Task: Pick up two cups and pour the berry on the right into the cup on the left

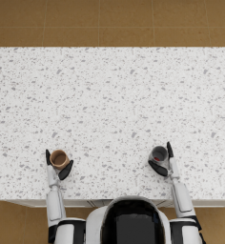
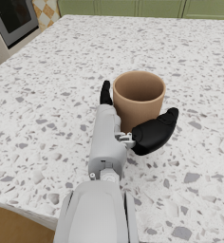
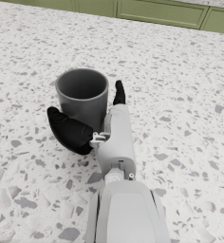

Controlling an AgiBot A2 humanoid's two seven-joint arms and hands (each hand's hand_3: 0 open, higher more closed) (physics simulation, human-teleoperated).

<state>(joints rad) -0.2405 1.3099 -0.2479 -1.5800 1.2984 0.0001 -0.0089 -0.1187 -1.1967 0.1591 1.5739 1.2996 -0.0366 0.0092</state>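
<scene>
The left robot hand (image 1: 57, 167) holds its fingers open at the tan round cup (image 1: 59, 158); the right robot hand (image 1: 163, 162) is likewise open at the grey cup (image 1: 158, 154) (red berry (image 1: 157, 157) inside). Both cups are upright, seen against the speckled white stone bench (image 1: 112, 109), well apart; whether either is lifted cannot be told. Grasping is not done yet; next, grip and lift both and bring them together.

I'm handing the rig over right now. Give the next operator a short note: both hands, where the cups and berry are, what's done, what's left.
Left hand: open at the tan cup, which is upright, seen against the speckled counter.
Right hand: open at the grey cup, also upright.
Berry: a red spot inside the grey cup in the head view; not visible in the right wrist view.
Done: both hands are at their cups.
Left: whether either cup is lifted cannot be told; raise both, bring them together, tip the grey cup into the tan one.
</scene>
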